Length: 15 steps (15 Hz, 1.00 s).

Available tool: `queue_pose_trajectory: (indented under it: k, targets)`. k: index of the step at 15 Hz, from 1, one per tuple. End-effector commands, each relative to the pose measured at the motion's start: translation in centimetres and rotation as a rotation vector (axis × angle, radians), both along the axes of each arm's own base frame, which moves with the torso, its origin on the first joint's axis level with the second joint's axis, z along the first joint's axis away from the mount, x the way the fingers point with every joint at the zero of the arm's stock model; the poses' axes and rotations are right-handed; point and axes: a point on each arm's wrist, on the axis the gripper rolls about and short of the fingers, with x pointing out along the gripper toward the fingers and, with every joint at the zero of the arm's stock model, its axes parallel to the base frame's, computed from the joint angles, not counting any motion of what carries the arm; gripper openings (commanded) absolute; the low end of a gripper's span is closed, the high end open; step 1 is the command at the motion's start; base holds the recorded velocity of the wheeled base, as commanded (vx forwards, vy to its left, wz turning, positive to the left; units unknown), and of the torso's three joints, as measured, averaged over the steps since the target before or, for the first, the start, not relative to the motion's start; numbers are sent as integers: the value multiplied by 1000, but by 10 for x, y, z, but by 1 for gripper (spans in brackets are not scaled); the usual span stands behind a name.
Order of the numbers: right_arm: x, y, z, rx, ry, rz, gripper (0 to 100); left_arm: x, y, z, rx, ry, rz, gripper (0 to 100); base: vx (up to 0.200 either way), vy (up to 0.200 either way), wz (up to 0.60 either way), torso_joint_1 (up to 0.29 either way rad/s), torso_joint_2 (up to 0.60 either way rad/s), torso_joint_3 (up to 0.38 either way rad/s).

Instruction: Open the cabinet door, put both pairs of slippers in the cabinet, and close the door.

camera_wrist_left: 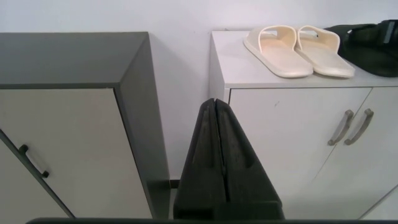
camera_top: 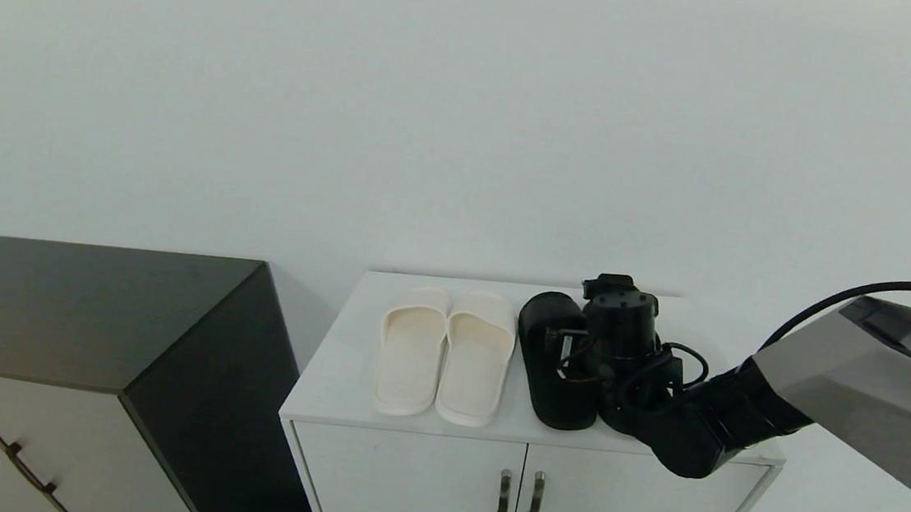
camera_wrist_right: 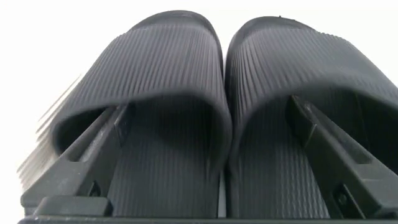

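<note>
Right now you have the right gripper (camera_wrist_right: pixel 207 106) on top of the white cabinet (camera_top: pixel 329 385) with its jaws spread wide, one finger (camera_wrist_right: pixel 93 155) slid under the strap of each of the black slippers (camera_top: pixel 548 375), which lie side by side and touching. You can see the white slippers (camera_top: pixel 444 354) just beside them on the left, and both cabinet doors (camera_top: pixel 403 482) shut, their handles (camera_top: pixel 519 494) meeting at the middle. Your left gripper (camera_wrist_left: pixel 215 109) points forward at the white cabinet's left edge, pressed together and empty.
</note>
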Motion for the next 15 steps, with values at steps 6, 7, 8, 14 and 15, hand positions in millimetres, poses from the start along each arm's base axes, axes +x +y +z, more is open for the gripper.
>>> queue_pose_trajectory:
  k: [6, 7, 8, 14, 15]
  targets:
    - [12, 2, -9, -23, -17, -45, 0, 0, 0, 0, -2, 0, 0, 0, 0, 0, 0, 0, 0, 0]
    - [11, 1, -7, -30, -27, -48, 0, 0, 0, 0, -2, 0, 0, 0, 0, 0, 0, 0, 0, 0]
    - [10, 1, -4, -33, -41, -46, 0, 0, 0, 0, -2, 0, 0, 0, 0, 0, 0, 0, 0, 0]
    - [-48, -12, 43, -9, -72, 59, 0, 0, 0, 0, 0, 0, 0, 0, 0, 0, 0, 0, 0, 0]
    - [-66, -16, 50, 1, -65, 119, 0, 0, 0, 0, 0, 0, 0, 0, 0, 0, 0, 0, 0, 0]
